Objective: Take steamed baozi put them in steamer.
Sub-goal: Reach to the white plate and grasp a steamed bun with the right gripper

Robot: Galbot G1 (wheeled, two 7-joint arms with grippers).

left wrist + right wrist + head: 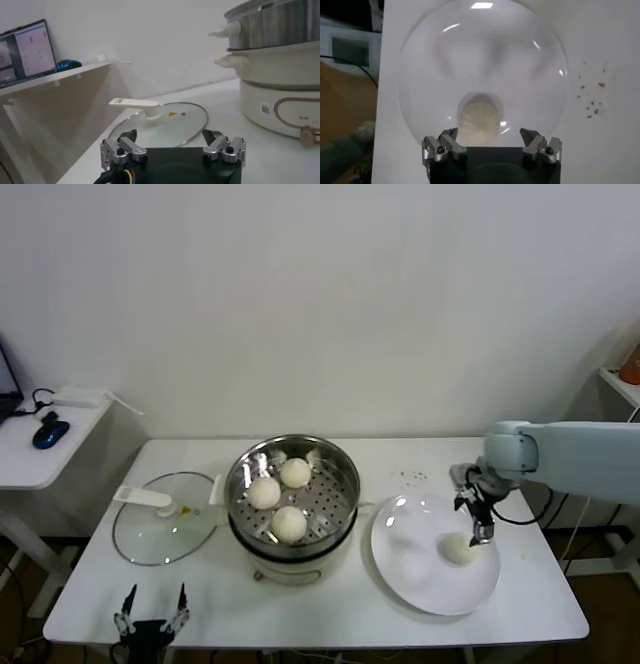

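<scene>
Three steamed baozi [264, 493] [295, 472] [289, 524] lie on the perforated tray of the shiny steamer [341, 470] at the table's middle. A fourth baozi [459, 549] [479, 119] rests on the white plate [410, 569] [430, 65] to the right. My right gripper [478, 519] [491, 136] hangs open just above that baozi, its fingers apart on either side with nothing between them. My left gripper [151, 609] [172, 136] stands open and idle at the table's front left edge, near the glass lid.
A glass lid [165, 529] [160, 121] with a white handle lies flat left of the steamer. A side table [40, 454] with a blue mouse [50, 432] stands at the far left. A shelf edge [620, 384] shows at the far right.
</scene>
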